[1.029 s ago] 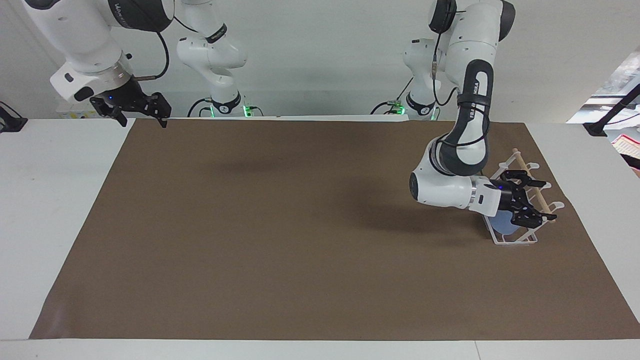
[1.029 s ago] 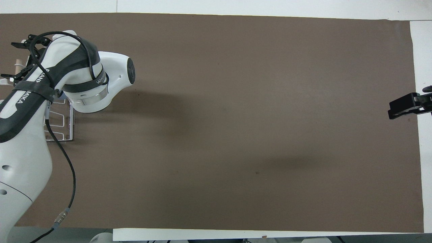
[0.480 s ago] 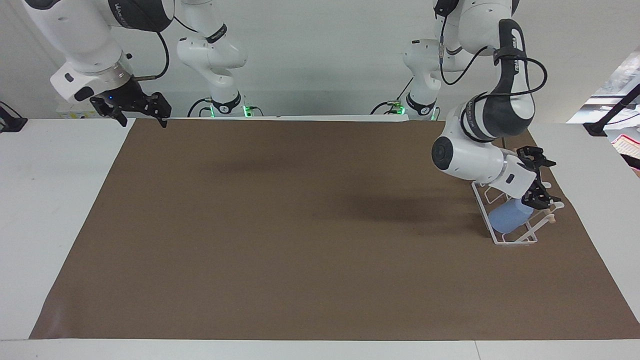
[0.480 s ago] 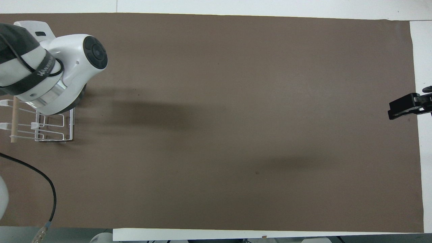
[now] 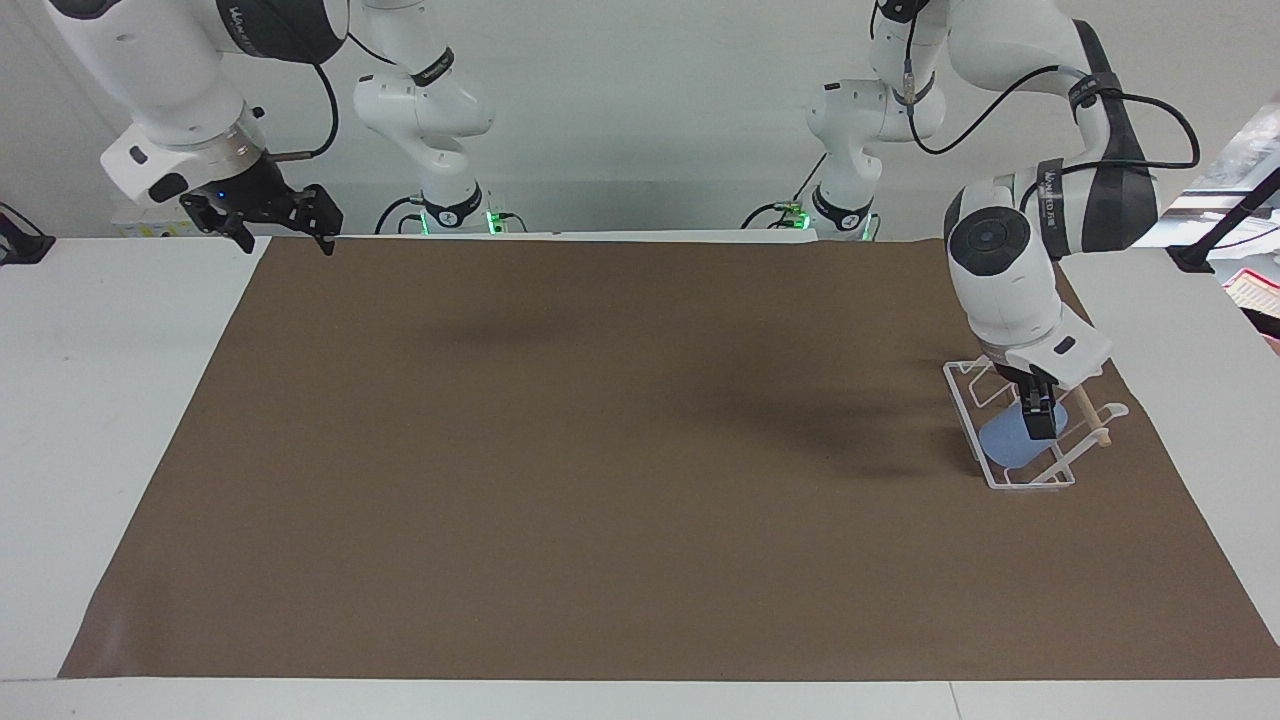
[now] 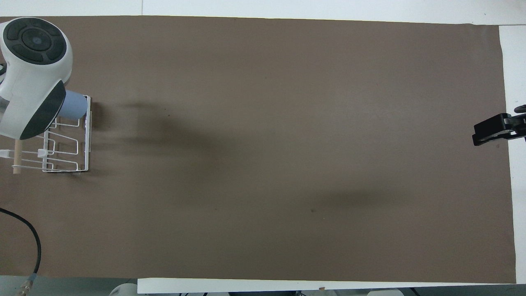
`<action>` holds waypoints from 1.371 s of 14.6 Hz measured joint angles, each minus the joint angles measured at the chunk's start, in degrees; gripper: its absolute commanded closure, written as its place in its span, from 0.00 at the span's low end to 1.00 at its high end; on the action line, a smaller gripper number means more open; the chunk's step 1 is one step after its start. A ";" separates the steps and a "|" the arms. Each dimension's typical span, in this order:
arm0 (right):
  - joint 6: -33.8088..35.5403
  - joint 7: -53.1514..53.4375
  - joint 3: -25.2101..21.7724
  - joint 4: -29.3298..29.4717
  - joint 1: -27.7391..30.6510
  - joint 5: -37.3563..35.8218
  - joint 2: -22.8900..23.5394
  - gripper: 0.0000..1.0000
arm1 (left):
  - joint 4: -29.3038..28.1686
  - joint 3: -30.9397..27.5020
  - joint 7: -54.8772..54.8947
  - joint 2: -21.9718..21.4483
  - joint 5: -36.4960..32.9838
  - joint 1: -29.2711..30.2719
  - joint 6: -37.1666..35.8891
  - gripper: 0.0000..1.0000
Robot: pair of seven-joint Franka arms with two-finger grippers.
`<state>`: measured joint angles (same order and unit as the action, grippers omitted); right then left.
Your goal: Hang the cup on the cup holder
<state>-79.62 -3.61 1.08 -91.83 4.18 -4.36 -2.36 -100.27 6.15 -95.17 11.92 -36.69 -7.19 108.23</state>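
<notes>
Cup (image 5: 1005,440): seated on cup holder (image 5: 962,400), at the left arm's end of the counter (image 5: 600,450); hanging judged done.
My left tool (image 5: 1038,418): over cup; grip cannot be told.
My right tool (image 5: 268,212): spread, waiting.
Left: withdraw.

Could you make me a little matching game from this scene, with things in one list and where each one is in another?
Things:
1. cup
2. cup holder
3. left gripper
4. right gripper

Places:
A. stands on the brown mat at the left arm's end of the table
B. waits over the mat's edge at the right arm's end
C. hangs on the rack, tipped on its side
D. points down just over the cup

Pairs: 1-C, 2-A, 3-D, 4-B
</notes>
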 measured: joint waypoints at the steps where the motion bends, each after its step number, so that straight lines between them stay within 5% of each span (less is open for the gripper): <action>1: 0.00 0.00 0.00 -0.01 0.00 0.00 0.00 0.00 | 0.02 0.15 0.00 -0.06 2.35 -0.05 -0.08 0.00; 4: 0.00 0.00 0.00 -0.02 0.00 0.00 0.00 0.00 | -0.06 0.26 3.25 -1.77 10.62 -0.03 -1.20 0.00; 9: 0.00 0.00 0.00 -0.03 0.00 0.00 -0.01 0.00 | -0.48 0.11 25.17 -8.72 20.55 0.09 -9.38 0.00; 16: 0.00 0.00 0.00 -0.05 0.00 0.00 -0.03 0.00 | -0.39 -0.43 72.58 -12.33 26.33 6.99 -19.26 0.00; 20: 0.00 0.00 0.00 -0.06 0.00 0.00 -0.03 0.00 | 3.17 -0.63 90.33 -12.17 31.92 11.12 -20.49 0.00</action>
<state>-79.62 -3.61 1.08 -91.89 4.18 -4.36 -2.39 -97.10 5.52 -4.84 -0.25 -4.78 3.92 87.74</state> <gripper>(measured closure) 0.000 0.000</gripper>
